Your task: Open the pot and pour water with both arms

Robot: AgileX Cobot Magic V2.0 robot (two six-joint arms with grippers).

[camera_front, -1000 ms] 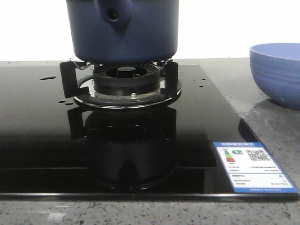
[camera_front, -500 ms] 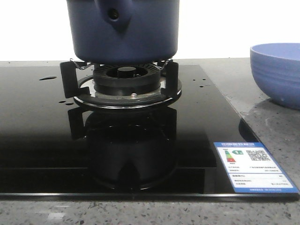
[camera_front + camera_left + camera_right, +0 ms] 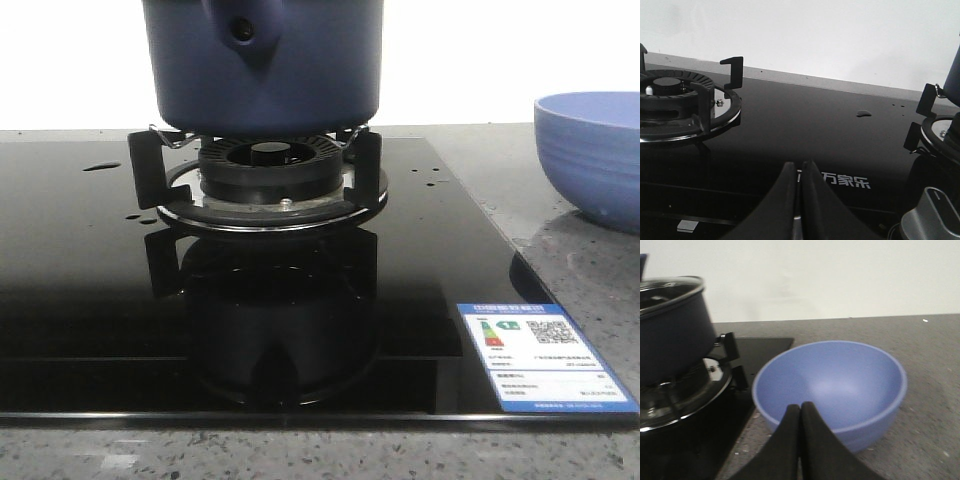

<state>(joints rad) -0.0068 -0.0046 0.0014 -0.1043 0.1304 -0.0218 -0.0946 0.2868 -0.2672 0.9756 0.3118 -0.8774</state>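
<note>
From my seat I see the pot (image 3: 262, 60) sitting on the burner (image 3: 268, 170), its dark navy body cut off by the upper edge of the frame. Its tapered handle mount, with 1 round hole, faces me. The burner's black support prongs stand on either side of the pot's base. Below the burner, the black glass cooktop (image 3: 80, 300) mirrors it. To the left of the burner I can make out water (image 3: 101, 167) as a small puddle, and a few drops (image 3: 432, 178) lie to its right. Further right of the burner, a lighter blue bowl (image 3: 590, 155) rests on the grey counter (image 3: 580, 270). An energy label (image 3: 540, 360) sticks to the glass, right of the burner and nearer to me.
</note>
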